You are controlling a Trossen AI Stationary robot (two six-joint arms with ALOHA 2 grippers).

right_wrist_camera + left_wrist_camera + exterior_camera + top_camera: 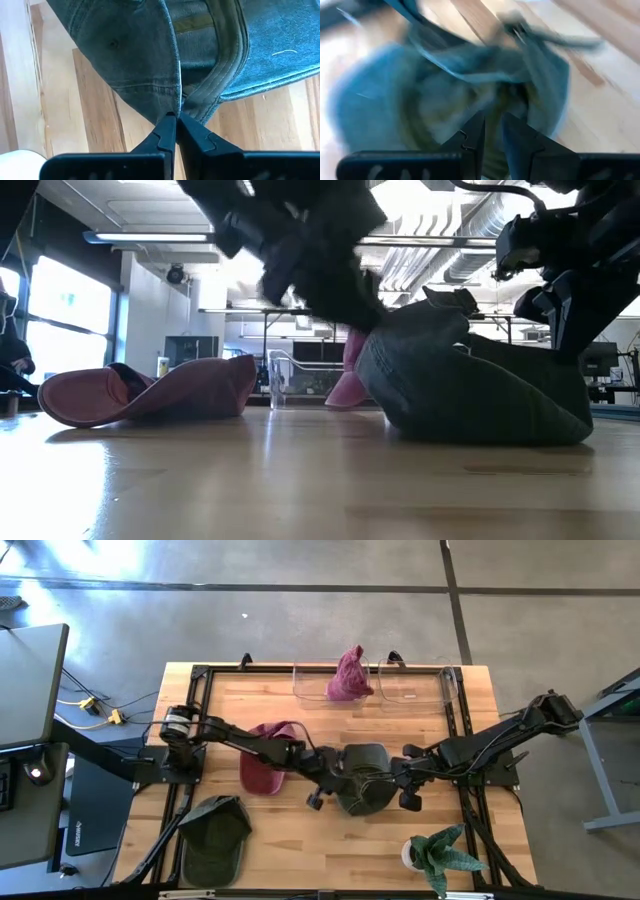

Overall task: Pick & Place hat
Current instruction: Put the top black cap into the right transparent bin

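A dark grey-green cap [365, 785] sits crumpled at the table's middle, between both grippers; in the low view the cap [470, 390] rests on the wood by its underside. My left gripper [338, 780] is at its left edge and the fingers are nearly closed over it [493, 125]. My right gripper [398, 775] is at the cap's right edge, shut on its rim [176, 117]. A maroon cap [265, 760] lies left of it under my left arm. My left gripper is on the grey-green cap's left side, coming in slanting from the table's left. Cap cloth [492, 107] shows through the narrow gap between its fingers; blur hides which part that is. The cap's underside stays on the table. My right gripper pinches the cap's rim [179, 102] between its two fingers, where the crown cloth meets the stitched band. It comes steeply down from the table's right. The pinched edge stands raised [450, 300] while the cap's underside lies on the table.
A second dark green cap [215, 835] lies near the front left. Two clear bins [415, 680] stand at the far edge, the left one holding a maroon hat [347, 675]. A potted plant [440, 855] is at the front right. Bare wood lies in front of the cap.
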